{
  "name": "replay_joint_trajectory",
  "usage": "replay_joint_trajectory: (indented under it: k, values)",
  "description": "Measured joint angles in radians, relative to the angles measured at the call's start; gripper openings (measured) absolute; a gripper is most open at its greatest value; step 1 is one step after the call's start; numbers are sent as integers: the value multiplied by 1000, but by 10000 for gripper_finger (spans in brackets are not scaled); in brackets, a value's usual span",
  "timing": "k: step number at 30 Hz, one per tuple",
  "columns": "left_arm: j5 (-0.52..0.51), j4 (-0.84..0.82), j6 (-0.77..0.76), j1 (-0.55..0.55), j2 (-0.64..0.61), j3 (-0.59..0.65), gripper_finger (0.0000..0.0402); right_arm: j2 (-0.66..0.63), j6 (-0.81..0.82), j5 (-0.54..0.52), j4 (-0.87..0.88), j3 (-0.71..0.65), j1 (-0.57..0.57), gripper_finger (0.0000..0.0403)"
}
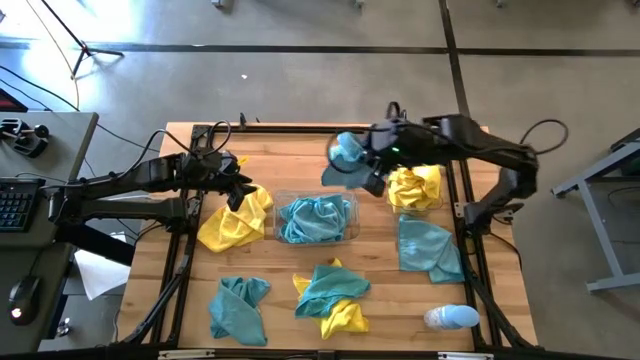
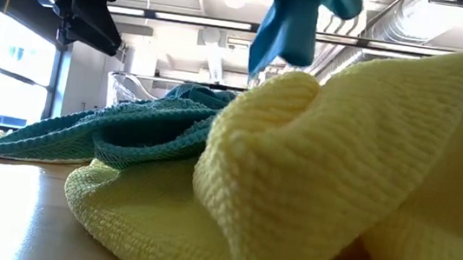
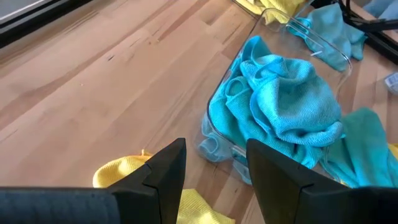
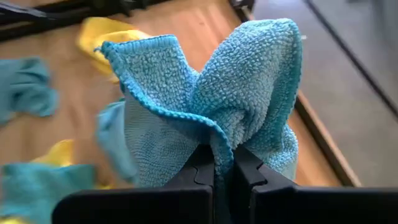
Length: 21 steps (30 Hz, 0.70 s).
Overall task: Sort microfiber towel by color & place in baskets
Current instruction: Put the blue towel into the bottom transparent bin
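My right gripper (image 4: 224, 163) is shut on a teal-blue microfiber towel (image 1: 345, 155), which it carries over the table's far side, beside the far edge of the middle basket. That clear basket (image 1: 352, 232) holds teal towels (image 3: 280, 106). A second basket (image 1: 437, 203) to its right holds yellow towels (image 1: 413, 187). My left gripper (image 3: 214, 165) is open and hovers over a yellow towel (image 1: 235, 222) lying left of the middle basket. More towels lie loose: teal (image 1: 428, 247), teal (image 1: 240, 305), and teal on yellow (image 1: 332, 290). My right gripper pinches a bunched fold (image 4: 219, 138) of the teal towel between its two fingers. Several layers are gathered there, and the cloth fans out beyond the fingertips. The towel is lifted clear of the table and shows in the air in the low view (image 2: 292, 23).
A small pale bottle (image 1: 450, 317) lies near the table's near right corner. A yellow towel (image 2: 339, 186) fills the low view's foreground. Dark rails run along the table's left and right sides. Bare wood (image 3: 112, 68) shows at the far left of the table.
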<state>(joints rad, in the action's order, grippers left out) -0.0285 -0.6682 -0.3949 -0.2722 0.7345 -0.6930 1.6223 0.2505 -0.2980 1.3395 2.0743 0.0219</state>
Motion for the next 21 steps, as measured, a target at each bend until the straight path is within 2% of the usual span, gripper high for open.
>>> replay_joint_trajectory:
  k: [6,12,16,21]
  values:
    - [-2,0,-22,0,0,0,158,-24,86,94,53,0,-78,1]
    - [-5,0,-33,0,0,0,158,13,85,203,68,-49,-122,1]
    - [-7,2,-49,0,2,0,158,31,86,226,26,-99,-118,1]
    - [-9,21,-49,0,10,0,158,55,39,278,-105,-182,-94,1]
